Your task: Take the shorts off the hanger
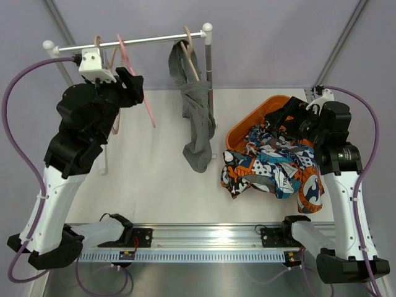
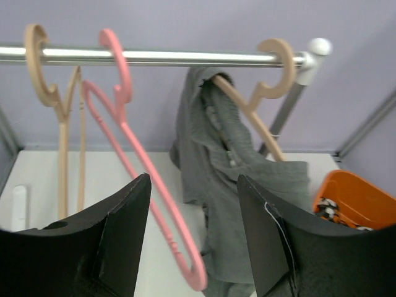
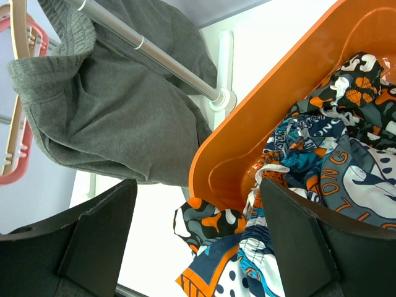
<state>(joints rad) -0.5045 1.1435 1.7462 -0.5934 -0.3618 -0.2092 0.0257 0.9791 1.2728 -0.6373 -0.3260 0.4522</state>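
Note:
The plain dark grey shorts [image 1: 197, 117] hang from a beige hanger [image 1: 189, 59] at the right end of the metal rail [image 1: 142, 42]; they also show in the left wrist view [image 2: 235, 179] and the right wrist view [image 3: 105, 117]. The camouflage shorts [image 3: 226, 219] and the blue-orange-white patterned shorts [image 1: 272, 167] lie heaped in and over the orange basket [image 1: 247, 120]. My left gripper [image 1: 133, 83] is open and empty beside a bare pink hanger [image 2: 148, 173], left of the grey shorts. My right gripper [image 1: 288, 117] is open and empty over the basket.
A second bare beige hanger [image 2: 59, 105] hangs at the rail's left end. The rack's white upright [image 1: 210, 86] stands right behind the grey shorts. The basket's rim [image 3: 216, 148] lies close to the rack's foot [image 3: 221, 99].

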